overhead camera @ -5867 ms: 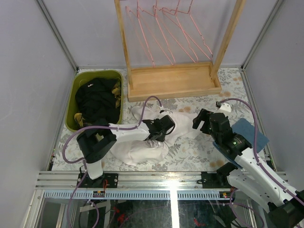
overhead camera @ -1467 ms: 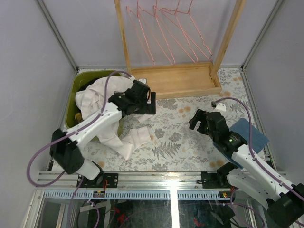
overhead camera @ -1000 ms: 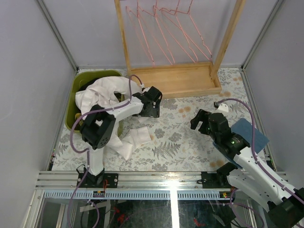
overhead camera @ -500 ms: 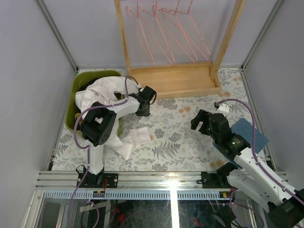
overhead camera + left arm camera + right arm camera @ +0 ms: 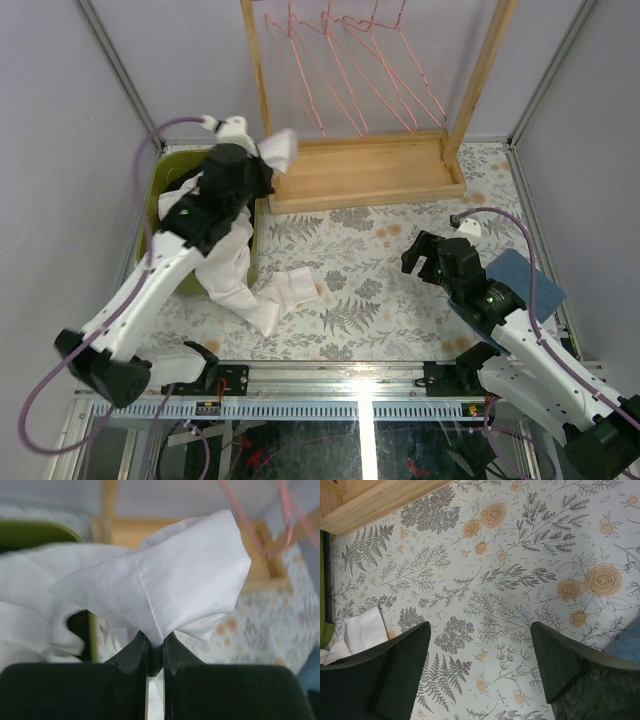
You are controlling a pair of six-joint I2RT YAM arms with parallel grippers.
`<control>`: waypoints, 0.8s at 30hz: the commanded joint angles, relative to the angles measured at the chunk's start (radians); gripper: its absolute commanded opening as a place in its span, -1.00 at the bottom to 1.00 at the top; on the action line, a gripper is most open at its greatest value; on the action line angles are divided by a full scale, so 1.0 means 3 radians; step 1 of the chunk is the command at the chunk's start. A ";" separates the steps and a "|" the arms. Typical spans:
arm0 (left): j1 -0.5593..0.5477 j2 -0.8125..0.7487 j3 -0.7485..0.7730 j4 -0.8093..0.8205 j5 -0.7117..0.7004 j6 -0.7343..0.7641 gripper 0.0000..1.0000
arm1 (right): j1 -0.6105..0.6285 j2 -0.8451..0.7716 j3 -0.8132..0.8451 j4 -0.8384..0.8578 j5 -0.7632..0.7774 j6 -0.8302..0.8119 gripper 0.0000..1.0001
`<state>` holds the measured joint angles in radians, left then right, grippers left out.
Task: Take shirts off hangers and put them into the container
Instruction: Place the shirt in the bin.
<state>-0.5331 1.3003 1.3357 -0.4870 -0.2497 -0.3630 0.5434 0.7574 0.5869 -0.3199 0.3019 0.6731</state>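
Note:
The white shirt (image 5: 235, 275) hangs over the right wall of the olive-green container (image 5: 152, 205), and its tail lies on the table. My left gripper (image 5: 268, 160) is raised above the container's back right corner. It is shut on a bunched fold of the shirt (image 5: 185, 575), which fans out above the left gripper (image 5: 155, 642). Several bare pink hangers (image 5: 345, 70) hang on the wooden rack. My right gripper (image 5: 425, 255) hovers open over the floral cloth, holding nothing. In its wrist view the right gripper (image 5: 480, 626) has a corner of the shirt (image 5: 365, 627) to its left.
The wooden rack's base tray (image 5: 360, 170) stands just to the right of the container, close to my left gripper. A folded blue cloth (image 5: 522, 278) lies under my right arm at the table's right edge. Grey walls close in the table on three sides.
My left gripper closed on a fold of the white shirt by the container's right wall, then swung up and back with it. The right arm stayed put.

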 commanded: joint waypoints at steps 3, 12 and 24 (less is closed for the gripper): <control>0.0557 -0.0410 0.0249 -0.0462 -0.0687 0.0219 -1.00 | 0.0014 0.0071 0.0122 0.0120 0.0018 -0.0010 0.77; 0.1224 -0.0352 -0.0182 -0.0791 -0.0749 0.0076 -1.00 | 0.0014 0.0101 0.0083 0.0169 -0.0030 0.0027 0.77; 0.1499 0.0366 -0.0795 -0.0788 -0.0451 -0.0243 -0.50 | 0.0014 -0.0015 0.0077 0.0009 0.0050 -0.0009 0.78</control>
<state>-0.1062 1.4490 1.1061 -0.6815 -0.4141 -0.3977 0.5434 0.7872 0.5873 -0.3183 0.2916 0.6735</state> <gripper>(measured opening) 0.159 0.886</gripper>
